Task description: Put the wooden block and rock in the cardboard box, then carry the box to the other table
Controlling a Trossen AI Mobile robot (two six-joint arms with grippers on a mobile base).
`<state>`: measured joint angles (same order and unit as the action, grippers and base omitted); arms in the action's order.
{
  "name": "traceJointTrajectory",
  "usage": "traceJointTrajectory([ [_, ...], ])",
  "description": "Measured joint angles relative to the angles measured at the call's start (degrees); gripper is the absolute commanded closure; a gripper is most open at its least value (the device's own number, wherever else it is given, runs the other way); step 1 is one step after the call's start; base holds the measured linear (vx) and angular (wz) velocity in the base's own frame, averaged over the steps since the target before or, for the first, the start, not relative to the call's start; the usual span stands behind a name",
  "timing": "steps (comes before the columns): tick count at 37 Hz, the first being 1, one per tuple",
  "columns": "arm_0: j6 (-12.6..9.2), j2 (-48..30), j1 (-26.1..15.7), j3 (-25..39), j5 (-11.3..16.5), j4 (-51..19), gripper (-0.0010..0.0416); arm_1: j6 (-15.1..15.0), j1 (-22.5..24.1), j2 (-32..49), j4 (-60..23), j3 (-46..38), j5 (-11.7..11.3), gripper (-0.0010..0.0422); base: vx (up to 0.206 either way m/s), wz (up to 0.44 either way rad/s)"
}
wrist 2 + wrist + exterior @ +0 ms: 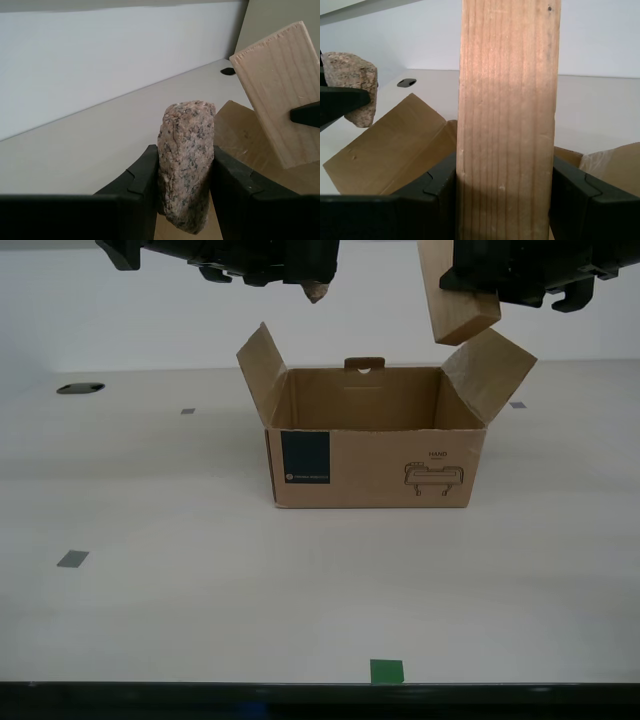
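Clamped in our first claw (pixel 502 195) is the wooden block (pixel 507 115), our second claw (pixel 185 195) grips the rock (pixel 186 170), and both hang above the open cardboard box (pixel 375 465) on the off-white worktop (pixel 200 580).

My first end effector (pixel 505 185) is hanging high at the exterior view's upper right, jaws clamping the wooden block (pixel 507 120). My second end effector (pixel 185 180) is hanging at the upper left, pinching the rock (pixel 186 165).
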<state>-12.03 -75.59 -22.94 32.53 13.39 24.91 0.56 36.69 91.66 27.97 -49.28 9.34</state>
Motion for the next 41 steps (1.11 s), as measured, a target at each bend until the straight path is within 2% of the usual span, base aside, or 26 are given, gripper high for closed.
traceJointTrajectory([
  [22, 0.0, 0.0, -0.04, 0.0, 0.0, -0.17, 0.0405, 0.07, 0.02, 0.0, -0.39, 0.0, 0.0, 0.0409, 0.0, 0.0],
  [33, 0.0, 0.0, -0.07, 0.0, 0.0, -1.97, 0.0403, 0.61, 0.02, 0.0, -1.53, 0.0, 0.0, 0.0342, 0.0, 0.0],
  [41, 0.04, 0.0, -0.09, -0.02, 0.02, -1.97, 0.0402, 0.59, 0.02, 0.0, -1.7, 0.0, 0.0, 0.0314, 0.0, 0.0],
])
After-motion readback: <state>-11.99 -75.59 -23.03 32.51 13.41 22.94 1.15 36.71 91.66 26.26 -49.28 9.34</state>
